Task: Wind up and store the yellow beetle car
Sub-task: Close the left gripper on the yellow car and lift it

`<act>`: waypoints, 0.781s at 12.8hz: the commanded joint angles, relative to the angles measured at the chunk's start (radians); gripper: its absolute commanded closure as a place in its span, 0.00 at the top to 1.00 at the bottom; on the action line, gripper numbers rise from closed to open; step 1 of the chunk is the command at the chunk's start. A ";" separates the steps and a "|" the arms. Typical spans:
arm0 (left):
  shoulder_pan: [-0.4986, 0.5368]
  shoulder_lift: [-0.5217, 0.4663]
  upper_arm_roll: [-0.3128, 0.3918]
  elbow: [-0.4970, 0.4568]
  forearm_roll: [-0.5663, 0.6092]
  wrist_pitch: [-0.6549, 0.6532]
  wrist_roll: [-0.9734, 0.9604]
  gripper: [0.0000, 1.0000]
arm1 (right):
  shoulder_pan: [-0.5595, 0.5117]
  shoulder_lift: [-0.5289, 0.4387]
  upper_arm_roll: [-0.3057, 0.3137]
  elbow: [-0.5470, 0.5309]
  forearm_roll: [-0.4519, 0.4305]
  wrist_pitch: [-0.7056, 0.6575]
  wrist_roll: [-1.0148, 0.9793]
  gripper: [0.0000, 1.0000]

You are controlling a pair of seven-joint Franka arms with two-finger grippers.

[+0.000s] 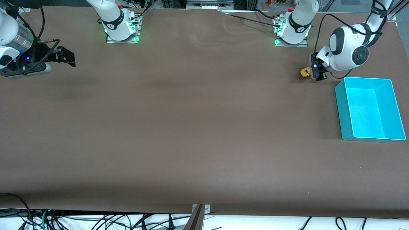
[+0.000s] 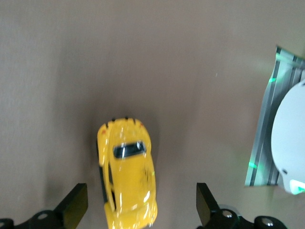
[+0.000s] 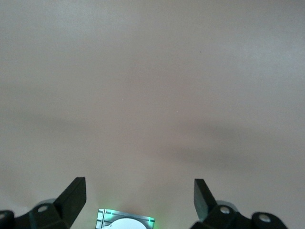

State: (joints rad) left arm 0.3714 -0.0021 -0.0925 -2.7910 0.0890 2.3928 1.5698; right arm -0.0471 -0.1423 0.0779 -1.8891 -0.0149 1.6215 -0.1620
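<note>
The yellow beetle car [image 1: 305, 72] stands on the brown table toward the left arm's end, close to the left arm's base. My left gripper [image 1: 316, 76] is down at the car and open. In the left wrist view the yellow beetle car [image 2: 127, 174] lies between the two dark fingers [image 2: 76, 205], with a gap on each side and no contact. My right gripper [image 1: 68, 59] hangs open over the table at the right arm's end, waiting, with only bare table under it in the right wrist view [image 3: 139, 195].
A teal open bin [image 1: 343, 111] stands beside the car, nearer to the front camera, with nothing in it. The left arm's base [image 1: 292, 30] and the right arm's base [image 1: 121, 27] stand along the table's top edge. Cables hang below the table's front edge.
</note>
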 commanded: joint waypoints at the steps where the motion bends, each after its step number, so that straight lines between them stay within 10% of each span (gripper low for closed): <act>1: 0.014 -0.035 0.000 -0.038 0.025 0.022 0.024 1.00 | 0.000 0.009 0.000 0.027 -0.008 -0.014 -0.013 1.00; 7: 0.012 -0.016 -0.001 -0.038 0.025 0.054 0.024 0.99 | -0.002 0.009 -0.001 0.027 -0.008 -0.012 -0.036 1.00; 10: 0.011 0.007 -0.001 -0.039 0.025 0.083 0.024 0.82 | -0.002 0.010 -0.001 0.027 -0.008 -0.011 -0.036 1.00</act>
State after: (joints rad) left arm 0.3788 0.0085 -0.0928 -2.7950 0.0904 2.4343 1.5790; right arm -0.0473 -0.1419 0.0778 -1.8876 -0.0149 1.6219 -0.1783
